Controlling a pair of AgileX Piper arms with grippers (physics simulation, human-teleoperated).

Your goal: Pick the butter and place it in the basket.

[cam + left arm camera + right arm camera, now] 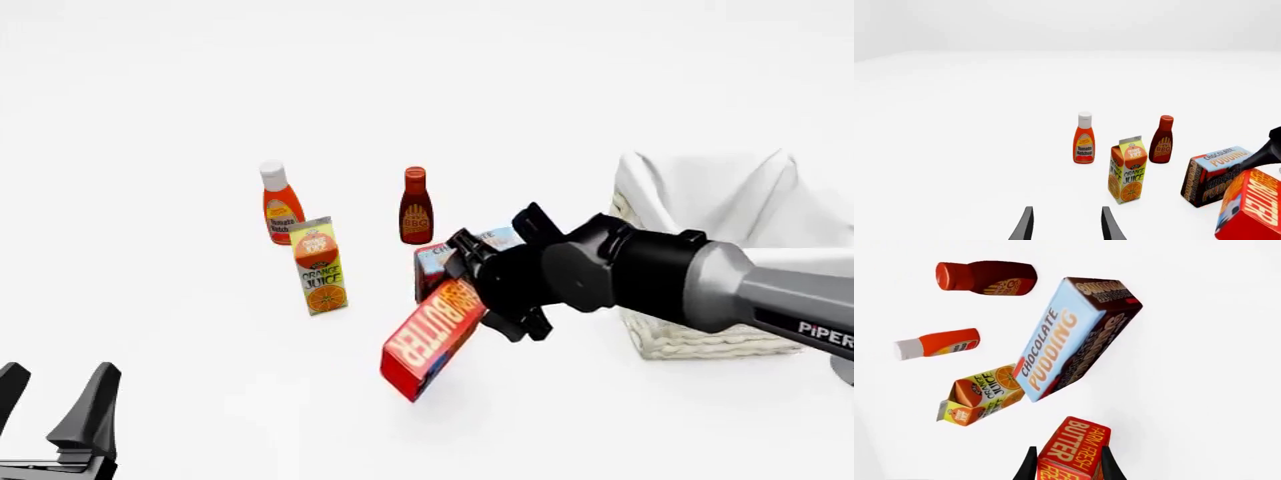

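Note:
The butter [430,340], a long red box with pale "BUTTER" lettering, hangs tilted above the table, held at its upper end by my right gripper [483,300], which is shut on it. It also shows in the right wrist view [1071,450] between the fingers and at the edge of the left wrist view [1252,210]. The basket [694,335], cream wicker with white cloth lining, stands at the right, behind the right arm. My left gripper [54,390] is open and empty at the near left; its fingertips [1026,225] show in the left wrist view.
A chocolate pudding box [438,262] stands just behind the butter. An orange juice carton [320,267], a ketchup bottle [278,204] and a BBQ sauce bottle [415,207] stand left of centre.

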